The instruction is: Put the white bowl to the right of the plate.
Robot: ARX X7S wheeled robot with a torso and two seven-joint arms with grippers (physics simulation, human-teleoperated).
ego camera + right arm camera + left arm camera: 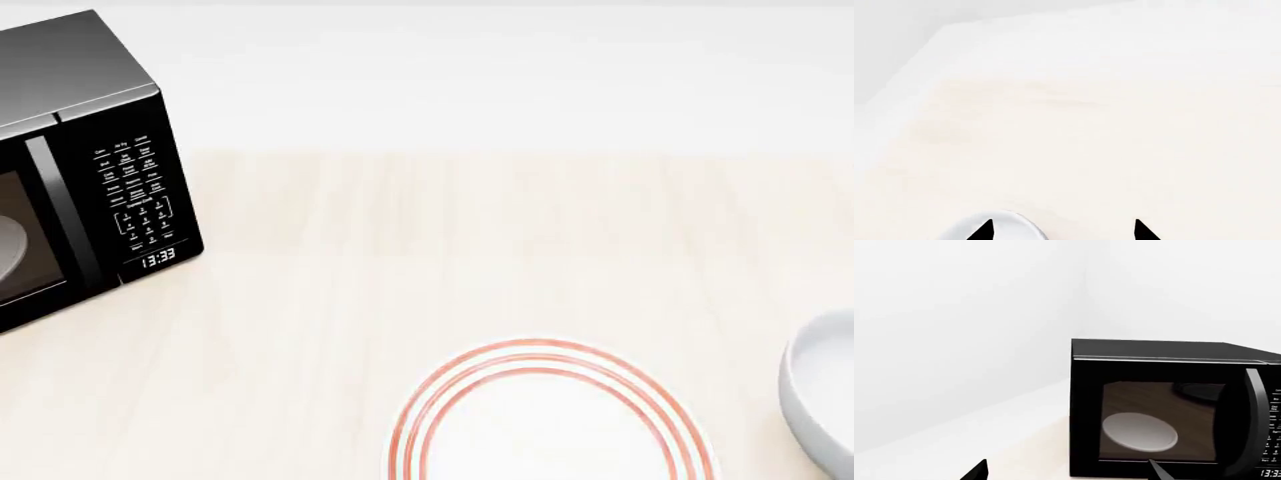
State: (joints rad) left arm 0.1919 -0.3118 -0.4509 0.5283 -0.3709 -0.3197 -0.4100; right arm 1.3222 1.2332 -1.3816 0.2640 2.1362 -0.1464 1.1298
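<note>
The plate (534, 350), flat and white with thin red rings, lies at the near middle of the table in the head view. To its right, with a gap between them, stands the white bowl (821, 400), cut off by the frame edge. Neither gripper shows in the head view. In the right wrist view my right gripper (1063, 231) is open. One fingertip is in front of the white bowl (1016, 226) and the other is over bare table. In the left wrist view my left gripper (1067, 472) is open and holds nothing, facing the microwave.
A black microwave (80, 170) stands at the table's far left, its door shut, its clock reading 13:33. A pale dish (1139, 431) shows through its door (1161, 420). The light wooden table (467, 240) runs back to a white wall.
</note>
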